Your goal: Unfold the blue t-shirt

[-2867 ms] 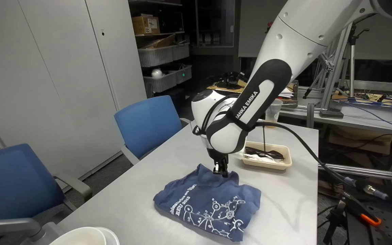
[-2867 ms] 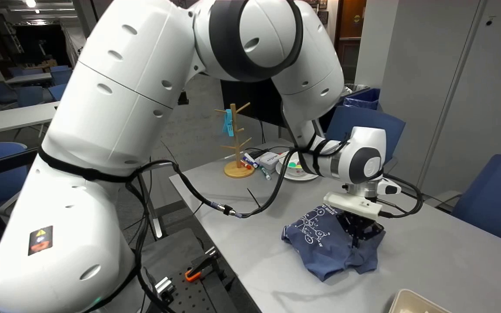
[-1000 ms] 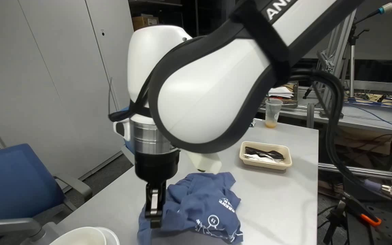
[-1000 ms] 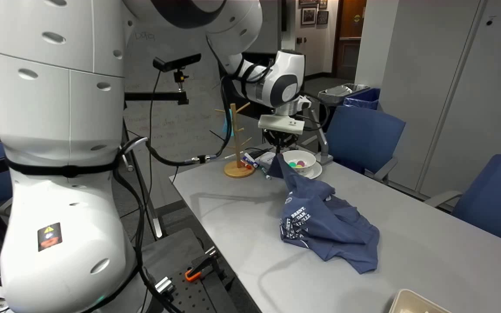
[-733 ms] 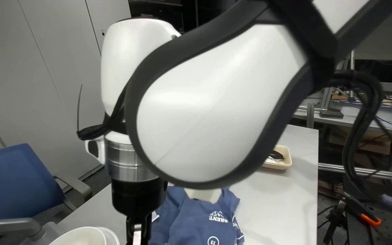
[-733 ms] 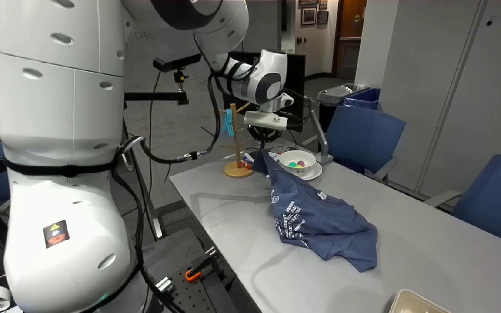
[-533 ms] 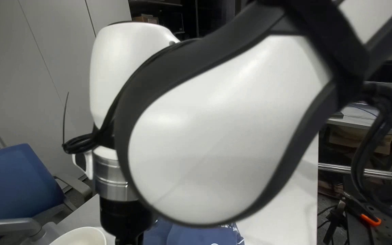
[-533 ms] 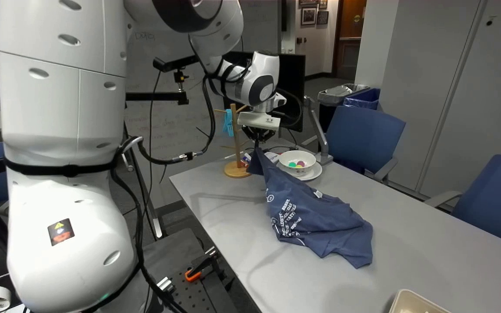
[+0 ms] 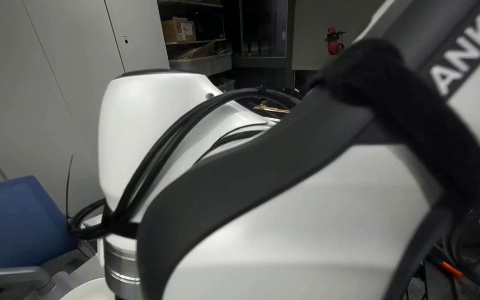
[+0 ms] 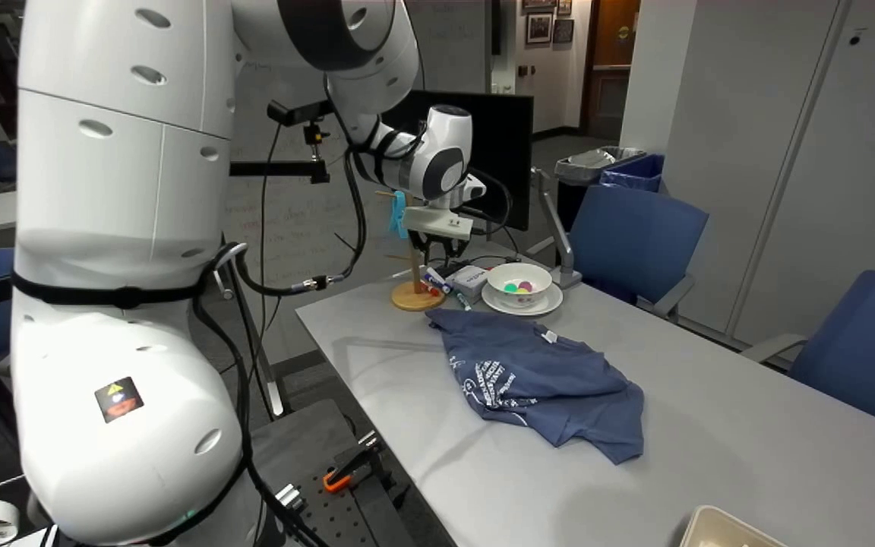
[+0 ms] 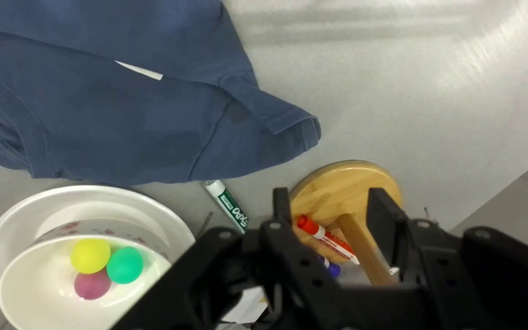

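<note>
The blue t-shirt [image 10: 551,380] lies crumpled but partly spread on the table, with white print and a white neck tag showing. One sleeve points toward the wooden stand. In the wrist view the t-shirt [image 11: 122,119] fills the upper left, with that sleeve's end near the middle. My gripper [image 10: 440,254] is above the table's far end, beside the stand and past the sleeve. In the wrist view the gripper [image 11: 329,197] is open, with no cloth between its fingers. In an exterior view the arm [image 9: 298,233] hides the t-shirt, and the gripper is out of frame.
A wooden stand [image 10: 412,292] with a blue clip rises close to the gripper; its post shows between the fingers. Markers [image 11: 233,208], a grey box [image 10: 470,279] and a white bowl [image 10: 517,298] of coloured balls on a plate are nearby. A beige tray [image 10: 722,528] is at the near edge.
My gripper carried one end of the t-shirt from the folded bundle toward the stand. It has since opened and let go; the raised end has dropped flat onto the table.
</note>
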You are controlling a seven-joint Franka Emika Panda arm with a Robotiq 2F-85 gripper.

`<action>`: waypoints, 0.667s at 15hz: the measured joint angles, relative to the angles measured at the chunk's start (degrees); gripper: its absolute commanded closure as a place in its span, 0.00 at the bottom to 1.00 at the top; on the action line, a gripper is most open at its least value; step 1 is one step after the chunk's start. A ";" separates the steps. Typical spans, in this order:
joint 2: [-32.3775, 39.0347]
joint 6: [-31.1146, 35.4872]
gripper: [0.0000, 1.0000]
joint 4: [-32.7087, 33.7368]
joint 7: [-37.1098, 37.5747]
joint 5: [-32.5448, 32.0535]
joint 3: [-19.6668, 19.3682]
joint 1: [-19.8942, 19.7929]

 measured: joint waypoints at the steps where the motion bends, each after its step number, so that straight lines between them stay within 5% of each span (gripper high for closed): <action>1: 0.09 0.00 0.12 -0.02 0.40 -0.46 -0.34 0.13; 3: 0.27 0.00 0.01 -0.02 2.05 -2.39 -1.70 0.54; 10: 3.91 -3.96 0.00 2.98 17.39 -17.73 -13.54 5.12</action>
